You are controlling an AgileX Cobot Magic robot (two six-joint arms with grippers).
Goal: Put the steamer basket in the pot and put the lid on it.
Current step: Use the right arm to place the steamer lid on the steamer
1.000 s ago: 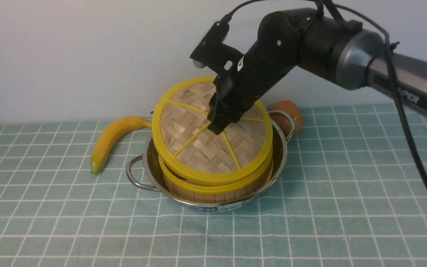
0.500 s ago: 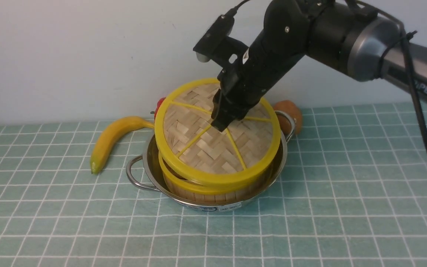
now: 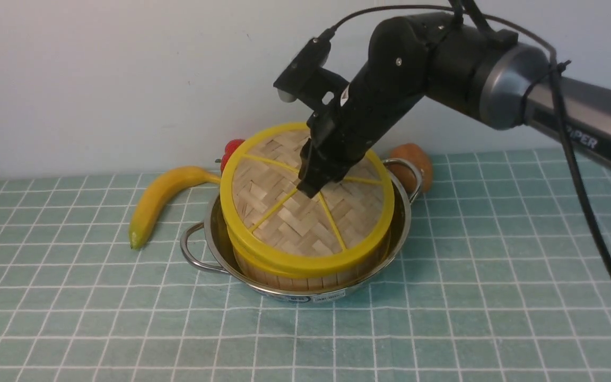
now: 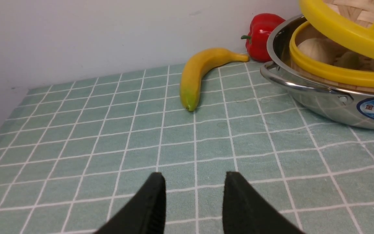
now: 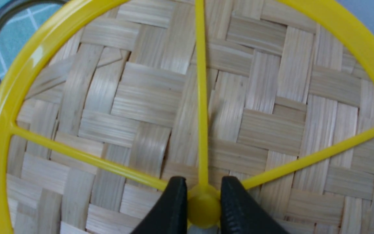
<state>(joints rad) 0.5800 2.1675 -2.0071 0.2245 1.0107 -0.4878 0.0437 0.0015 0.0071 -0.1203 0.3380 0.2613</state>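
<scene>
the lid (image 3: 284,217) has come down slightly over the last second. it is still tipped up at its 12 o'clock edge, its 6 o'clock edge meeting the rim of the steamer basket (image 3: 295,278). it is not fully seated: the left wrist view shows a gap on one side, with a pale bun visible under the raised rim. the basket already sits inside the pot (image 3: 398,228), so by my reading only the last bit of lowering and the release remain.

the right gripper (image 3: 310,187) is clamped on the lid's small centre knob (image 5: 204,208), one jaw on each side. the left gripper (image 4: 193,201) hangs low over the checked cloth (image 3: 125,318), jaws apart and empty, well clear of the pot.

count: one pot, one basket, one lid, two grippers. also one banana (image 3: 159,199) at the pot's 10 o'clock, one red pepper (image 3: 229,151) at 11 o'clock, and one round brown fruit (image 3: 417,164) at 2 o'clock, just beside a pot handle.
</scene>
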